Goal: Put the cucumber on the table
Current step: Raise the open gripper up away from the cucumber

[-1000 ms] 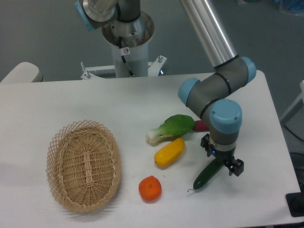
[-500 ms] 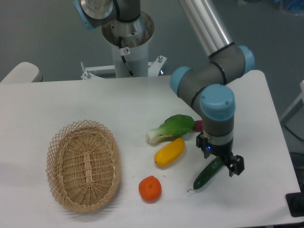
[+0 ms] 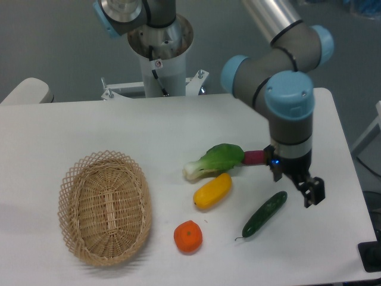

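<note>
**Mia:** Where is the long, shiny, dark green toy cucumber (image 3: 264, 214)?

**Ben:** It lies flat on the big white table with round corners (image 3: 89, 125), near the front right corner. It is slanted. Its thin stem tip points to the front edge and its fat end points to the right edge.

**Mia:** Is the black two-finger gripper (image 3: 296, 185) holding it?

**Ben:** No. The gripper hangs high above the fat end of the cucumber, a bit more to the right. Its two jaws are spread apart and nothing is between them. The cucumber is free.

**Mia:** What is next to the cucumber?

**Ben:** A smooth yellow oblong toy vegetable (image 3: 212, 190) lies to its left, close by but not touching. Behind that one is a leafy light green bok choy with a white stalk (image 3: 214, 161). The two seem to be touching. A small dark pink thing (image 3: 255, 157) peeks out beside the leaves, under the arm. I cannot tell what it is.

**Mia:** And the round orange toy fruit (image 3: 188, 236)?

**Ben:** It sits close to the front edge, to the left of the cucumber and well apart from it.

**Mia:** Where is the oval woven wicker basket (image 3: 105, 206)?

**Ben:** It sits on the left half of the table, near the front edge. I can see only its woven bottom inside.
</note>
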Robot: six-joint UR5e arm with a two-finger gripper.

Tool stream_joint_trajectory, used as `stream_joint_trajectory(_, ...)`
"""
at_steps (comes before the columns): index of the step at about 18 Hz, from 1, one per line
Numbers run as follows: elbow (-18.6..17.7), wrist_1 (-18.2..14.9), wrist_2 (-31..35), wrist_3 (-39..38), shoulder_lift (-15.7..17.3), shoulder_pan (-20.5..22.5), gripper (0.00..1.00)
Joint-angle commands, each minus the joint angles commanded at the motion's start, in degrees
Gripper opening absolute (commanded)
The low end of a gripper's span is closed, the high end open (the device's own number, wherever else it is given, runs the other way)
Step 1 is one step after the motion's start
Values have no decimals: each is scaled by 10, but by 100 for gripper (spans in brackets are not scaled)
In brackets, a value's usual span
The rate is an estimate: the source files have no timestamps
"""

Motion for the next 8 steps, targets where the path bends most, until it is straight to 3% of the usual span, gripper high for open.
stream_joint_trajectory(4,-8,-6,-13,82,8,31,100)
stream_joint_trajectory(8,-11,-7,-33,104,11,43,100)
